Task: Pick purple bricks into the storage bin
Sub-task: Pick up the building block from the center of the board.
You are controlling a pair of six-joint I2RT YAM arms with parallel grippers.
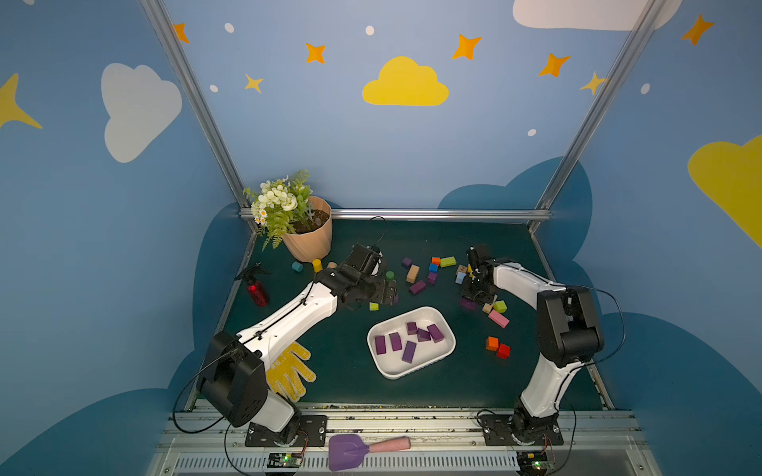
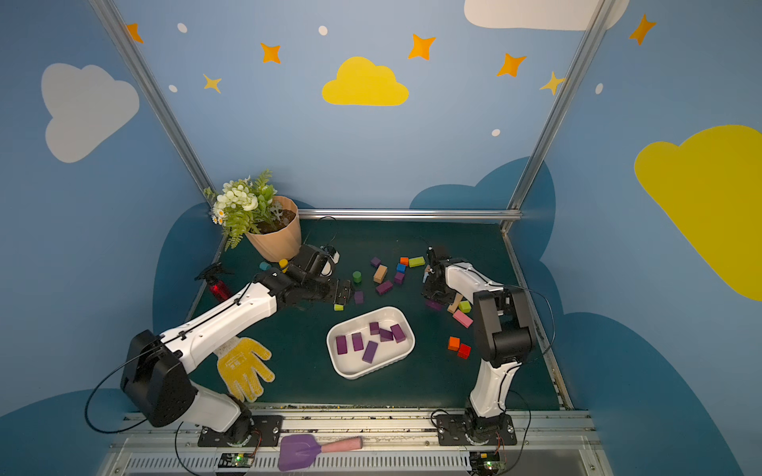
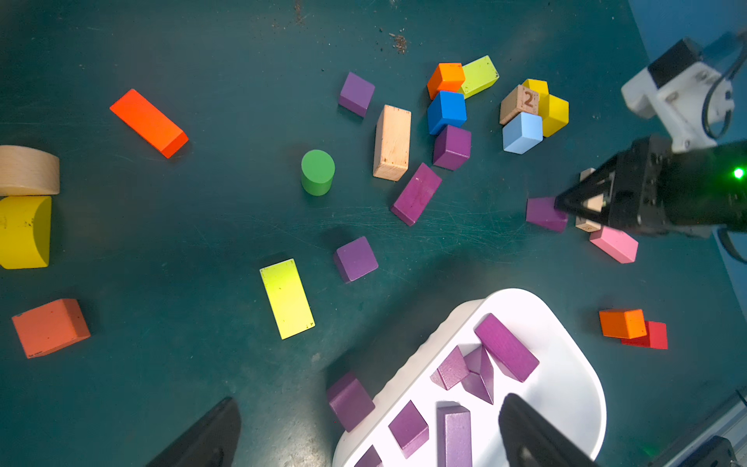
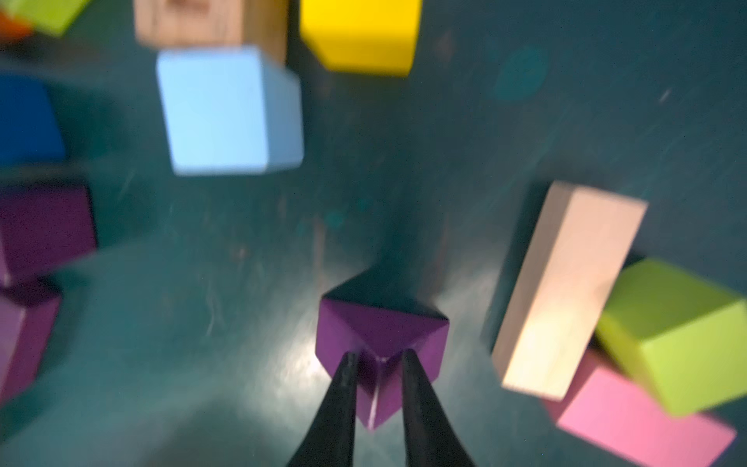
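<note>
While the right gripper [image 4: 380,356] squeezes its two black fingers [image 4: 343,404] onto the near corner of a purple triangular block, I can't tell whether that block rests on the green mat [image 4: 566,101] or hangs clear of it. Just off to one side of those fingers lies a pale wooden block [image 4: 566,291], with a lime cube [image 4: 679,335] beside a pink block [image 4: 642,428] beyond it. Farther ahead of the tips sits a light blue cube [image 4: 230,109].

Over to the left gripper [image 3: 370,404]: fingers [image 3: 202,436] spread wide, gripping nothing. In the gap between them one purple brick [image 3: 349,400] shows right at the outer rim of the storage bin [image 3: 566,323]; touching or not, I can't tell. Six purple bricks [image 1: 395,341] lie inside the bin, and four loose purple bricks [image 3: 416,194] lie scattered on the mat ahead of those open fingers.
</note>
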